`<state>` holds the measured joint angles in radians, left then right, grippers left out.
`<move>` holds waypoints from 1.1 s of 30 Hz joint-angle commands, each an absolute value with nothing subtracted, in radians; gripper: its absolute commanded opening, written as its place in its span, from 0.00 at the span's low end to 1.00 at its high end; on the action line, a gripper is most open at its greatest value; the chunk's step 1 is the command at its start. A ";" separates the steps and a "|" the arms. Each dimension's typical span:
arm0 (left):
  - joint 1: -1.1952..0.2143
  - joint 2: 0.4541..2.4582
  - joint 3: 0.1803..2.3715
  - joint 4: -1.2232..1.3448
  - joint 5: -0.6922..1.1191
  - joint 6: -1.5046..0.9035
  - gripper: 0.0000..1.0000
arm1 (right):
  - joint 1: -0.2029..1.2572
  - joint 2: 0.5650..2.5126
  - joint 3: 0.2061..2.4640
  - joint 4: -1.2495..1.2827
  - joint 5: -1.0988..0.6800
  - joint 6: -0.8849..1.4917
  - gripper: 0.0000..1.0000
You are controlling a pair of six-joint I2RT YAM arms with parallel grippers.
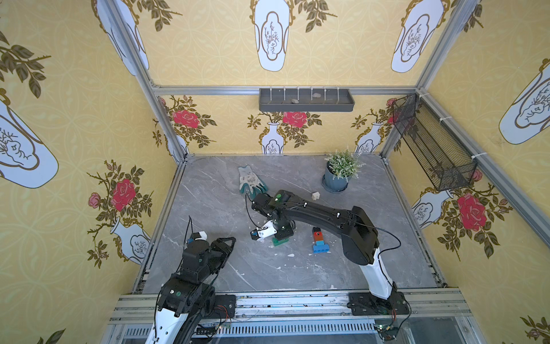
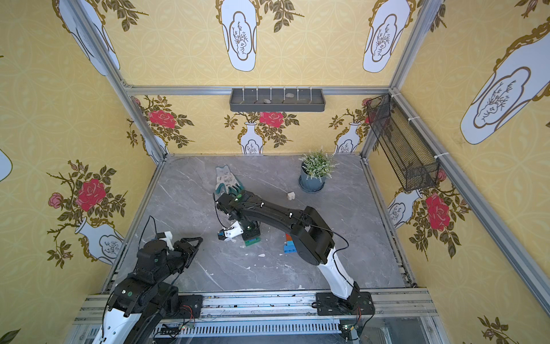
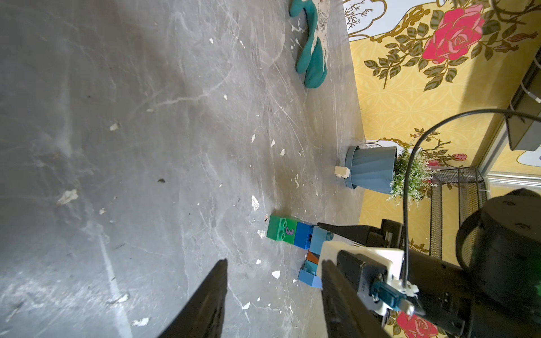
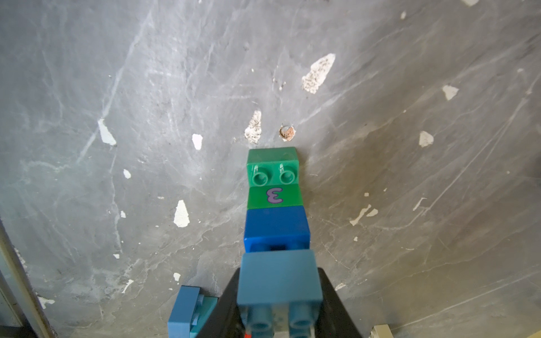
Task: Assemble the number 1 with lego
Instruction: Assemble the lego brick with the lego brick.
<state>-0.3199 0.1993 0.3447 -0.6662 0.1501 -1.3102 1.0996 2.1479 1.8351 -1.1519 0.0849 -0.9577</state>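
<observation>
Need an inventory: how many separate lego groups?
3: green and blue brick stack in right tool; red and blue brick assembly beside it; white brick by potted plant. More may be hidden.

A: What sits nearest the blue plant pot [image 3: 370, 169]?
B: A white brick [image 3: 342, 172]. Farther from the pot, on the grey tabletop [image 3: 146, 131], a green brick [image 3: 282, 231], blue brick [image 3: 303, 238] and light blue brick [image 3: 319, 238] join in a row; the right end effector [image 3: 322, 244] grips the last.
A: The left end effector [image 3: 273, 262]?
B: Spread apart, empty.
</observation>
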 commanded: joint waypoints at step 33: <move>-0.319 0.214 0.338 -0.644 0.160 -1.305 0.53 | 1.108 2.097 1.817 -1.112 -0.017 -0.955 0.65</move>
